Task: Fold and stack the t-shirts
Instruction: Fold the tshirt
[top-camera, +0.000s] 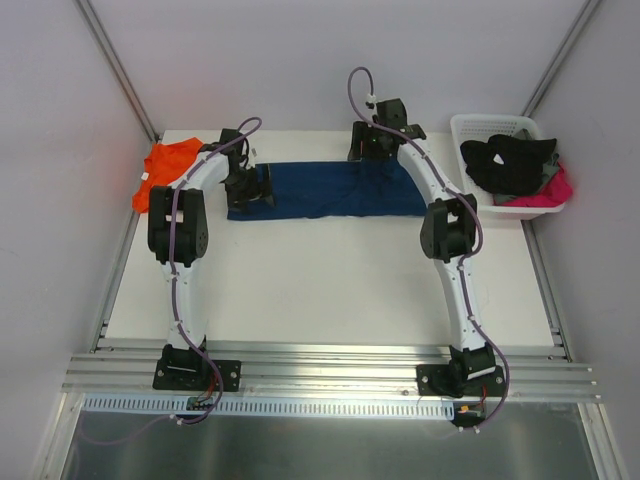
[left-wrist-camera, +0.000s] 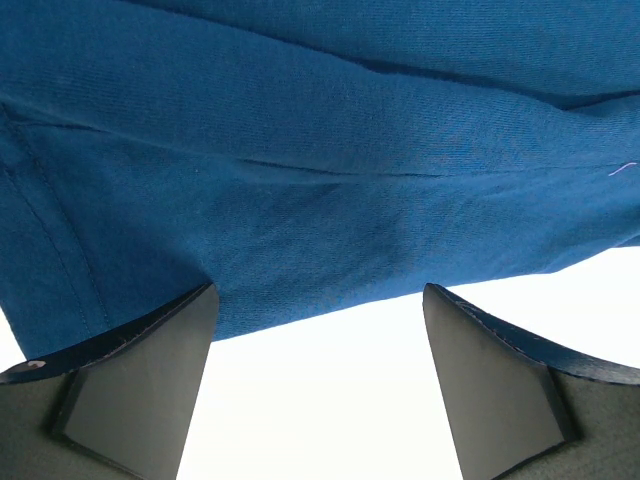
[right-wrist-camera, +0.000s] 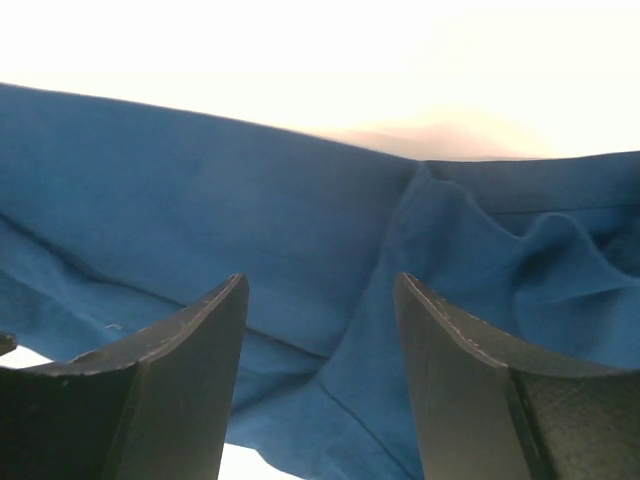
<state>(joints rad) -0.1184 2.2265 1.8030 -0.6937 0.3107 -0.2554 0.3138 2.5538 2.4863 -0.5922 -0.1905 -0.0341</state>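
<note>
Navy blue cloth t-shirt (top-camera: 330, 190): it lies flat as a long, narrow band across the far middle of the white surface (top-camera: 320, 290), long side running left to right. No chest print shows on the upper face. In your left wrist view the cloth (left-wrist-camera: 320, 150) fills the upper part, with a seam line and a few soft creases. Its near edge runs just above the fingertips, and bare surface shows below it.

Bright orange cloth t-shirt (top-camera: 165, 172): crumpled at the far left corner of the surface, apart from the navy one, not folded.

Left end effector (top-camera: 250, 188): it sits at the left end of the navy band. Your wrist view shows it (left-wrist-camera: 318, 295) released, jaws spread wide, nothing pinched between them.

Right end effector (top-camera: 375, 145): it sits at the far edge of the band, right of centre. Its wrist view shows it (right-wrist-camera: 320, 285) released too, jaws apart over rumpled navy cloth (right-wrist-camera: 200, 210). The fingers do not touch the cloth.

White plastic basket (top-camera: 500, 125): far right corner, holding a black garment (top-camera: 505, 160) and a pink garment (top-camera: 550, 190) that spill over its rim.
</note>
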